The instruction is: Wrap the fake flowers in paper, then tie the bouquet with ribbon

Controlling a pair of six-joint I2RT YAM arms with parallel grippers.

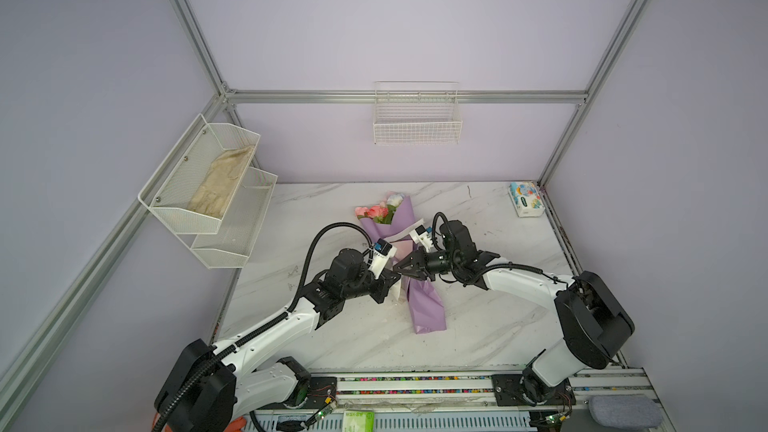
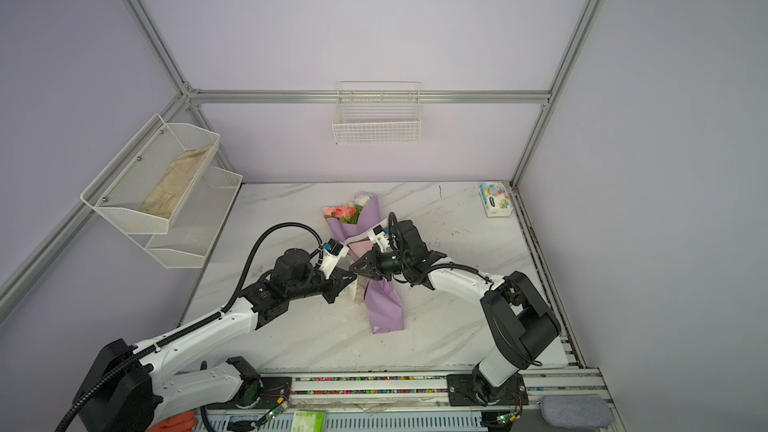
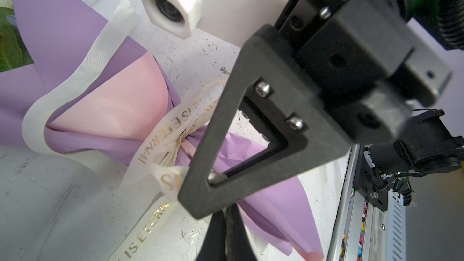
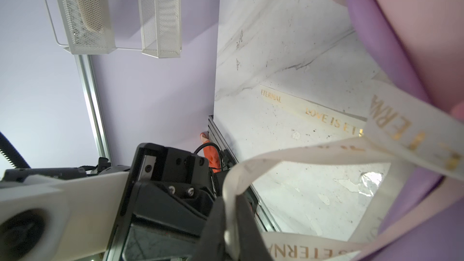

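On the desk [image 1: 498,305] lies one bouquet [image 1: 424,303], with two tools meeting over its waist. One ribbon [image 3: 160,131], one tissue pack [image 1: 525,199], one mesh rack [image 1: 199,184] and one wire basket [image 1: 417,126] complete the count. The bouquet sits mid-desk, flat, wrapped in lilac paper with a pale pink lining. It is cinched at the waist by the cream, gold-lettered ribbon. Two pink blooms [image 1: 370,211] and one pale one [image 1: 395,200] can be made out, with green leaves. Its long axis runs far to near: blooms toward the back wall and slightly left, paper tail toward the front rail and slightly right. The right tool [image 1: 397,268] is clenched on a ribbon loop. The left tool [image 1: 395,281] is clenched too; I cannot tell whether it pinches anything.
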